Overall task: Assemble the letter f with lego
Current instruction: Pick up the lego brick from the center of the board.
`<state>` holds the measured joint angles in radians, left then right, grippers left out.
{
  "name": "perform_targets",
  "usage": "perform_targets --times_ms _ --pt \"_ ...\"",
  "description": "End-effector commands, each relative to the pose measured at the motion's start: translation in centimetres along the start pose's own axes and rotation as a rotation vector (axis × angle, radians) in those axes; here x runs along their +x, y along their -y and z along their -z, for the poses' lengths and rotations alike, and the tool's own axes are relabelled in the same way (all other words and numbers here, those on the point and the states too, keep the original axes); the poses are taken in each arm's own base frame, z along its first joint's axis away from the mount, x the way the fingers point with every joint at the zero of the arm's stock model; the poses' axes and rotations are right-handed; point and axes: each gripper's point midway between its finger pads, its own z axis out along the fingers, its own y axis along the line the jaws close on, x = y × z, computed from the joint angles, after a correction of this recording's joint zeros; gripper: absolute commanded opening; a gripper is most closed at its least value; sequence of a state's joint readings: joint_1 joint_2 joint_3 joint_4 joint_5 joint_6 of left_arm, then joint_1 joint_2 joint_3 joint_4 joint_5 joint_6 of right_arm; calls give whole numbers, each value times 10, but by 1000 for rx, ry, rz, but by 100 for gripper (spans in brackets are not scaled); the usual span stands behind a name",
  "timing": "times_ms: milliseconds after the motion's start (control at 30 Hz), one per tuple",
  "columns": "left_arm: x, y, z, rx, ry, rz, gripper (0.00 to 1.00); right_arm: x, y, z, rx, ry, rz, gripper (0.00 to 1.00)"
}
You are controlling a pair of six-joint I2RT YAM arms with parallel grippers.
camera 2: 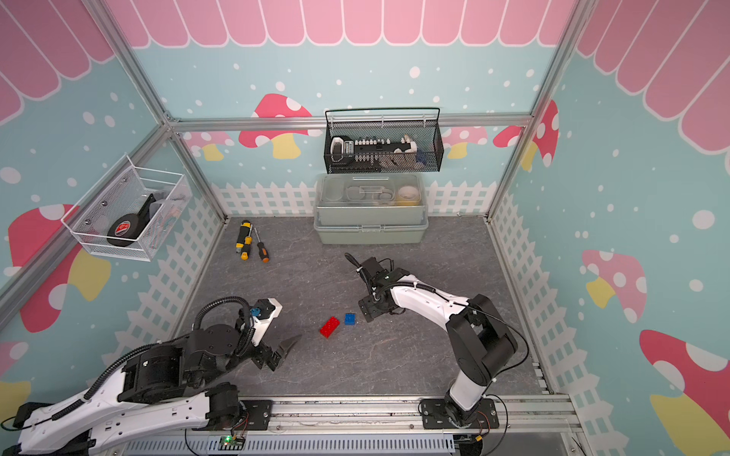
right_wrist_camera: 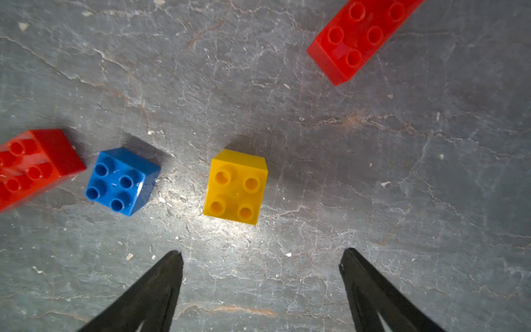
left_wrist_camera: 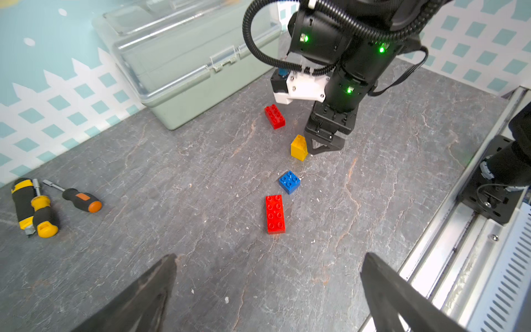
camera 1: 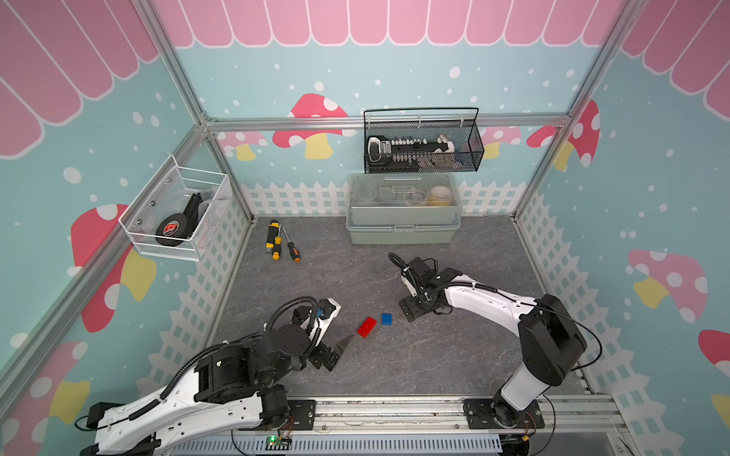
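The right gripper (right_wrist_camera: pixel 261 254) hangs wide open, empty, over the yellow brick (right_wrist_camera: pixel 234 186); the left gripper (left_wrist_camera: pixel 270 257) gapes empty too. All 4 bricks lie loose on the desk (camera 1: pixel 395 367), a red brick (camera 1: pixel 366 327) at 8 o'clock of the blue brick (camera 1: pixel 386 319). An off-centre descent could clip and skid the yellow brick.

Grey tabletop (left_wrist_camera: pixel 201 172); four lego (left_wrist_camera: pixel 289 181); screwdrivers (left_wrist_camera: pixel 43 214); toolbox (left_wrist_camera: pixel 184 86), probably.

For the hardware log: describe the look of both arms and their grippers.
The left arm and right arm have white shell links, black joints and ribbed black cable conduit. The left gripper and right gripper have tapered black fingers. Green lights glow on the right wrist.
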<state>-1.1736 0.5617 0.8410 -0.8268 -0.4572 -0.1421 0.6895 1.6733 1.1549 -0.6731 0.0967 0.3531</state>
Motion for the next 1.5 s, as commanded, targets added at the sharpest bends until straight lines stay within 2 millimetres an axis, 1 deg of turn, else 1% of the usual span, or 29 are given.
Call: perform_targets --times_ms 0,67,200,267,500,600,833,1000,1167,1200,1300,1367,1400,1467 --pt "-4 -12 11 -44 26 1 99 -13 -3 0 6 26 -14 88" --pt "-5 -13 12 -45 31 5 99 -15 -5 -4 6 24 -11 86" --pt "-5 -12 10 -46 23 4 99 -17 -7 -15 5 5 -7 79" --pt "-4 -12 9 -45 19 1 99 -18 -9 -19 5 4 -3 78" --pt "-5 -14 11 -55 25 -2 99 -18 -10 -22 3 3 -1 56" --pt "-5 -16 13 -57 35 5 99 -19 -11 -25 3 -2 2 45" --pt "-7 -20 18 -65 56 16 99 -22 -18 -33 -29 -17 1 31" --pt "-7 -21 19 -70 62 12 99 -29 -21 -27 -44 -1 -11 28" --pt "-7 -21 18 -74 58 6 99 -48 -26 -14 -67 46 -29 26" --pt "-7 -21 17 -72 55 2 99 -53 -31 -13 -88 53 -8 26" --pt "-6 -18 15 -64 46 -8 99 -64 -42 -10 -127 59 106 26" --pt "-6 -17 14 -60 42 -10 99 -67 -42 -8 -119 42 199 26" --pt "-6 -16 14 -57 42 -10 99 -62 -41 -16 -115 -3 264 26" --pt "-6 -16 14 -56 40 -12 99 -57 -41 -19 -112 -50 392 26"
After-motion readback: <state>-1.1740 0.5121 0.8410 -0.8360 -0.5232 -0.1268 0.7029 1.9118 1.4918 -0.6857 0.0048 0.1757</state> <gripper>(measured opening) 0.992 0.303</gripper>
